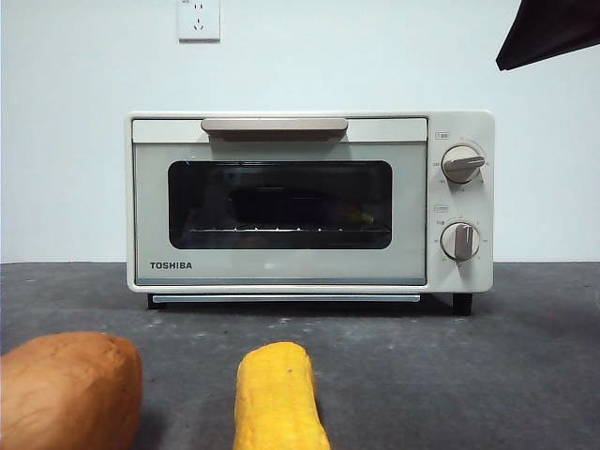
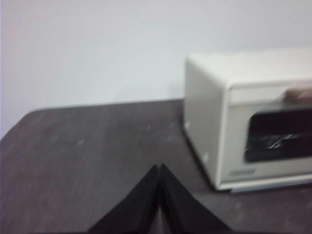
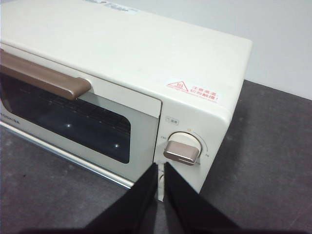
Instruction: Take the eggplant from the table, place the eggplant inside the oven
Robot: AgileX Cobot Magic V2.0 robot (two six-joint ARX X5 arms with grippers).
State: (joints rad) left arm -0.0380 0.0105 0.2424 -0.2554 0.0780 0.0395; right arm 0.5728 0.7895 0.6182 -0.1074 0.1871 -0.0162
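Note:
The cream oven [image 1: 281,270] stands on the table [image 1: 487,375] with its door shut. Through the dark glass the eggplant [image 1: 281,202] shows only dimly, a long dark shape lying on the wire rack inside. My right gripper [image 3: 161,165] hovers shut and empty above the oven's [image 3: 122,44] right front corner, close to the upper knob [image 3: 183,150]. In the front view it is only a black tip [image 1: 548,33] at the top right corner. My left gripper [image 2: 159,166] is shut and empty over bare table beside the oven [image 2: 209,97].
An orange-brown sweet potato [image 1: 66,389] and a yellow corn cob [image 1: 277,398] lie on the table in front of the oven. Its beige bar handle [image 1: 274,125] runs along the door's top. A wall socket [image 1: 199,19] is on the white wall behind.

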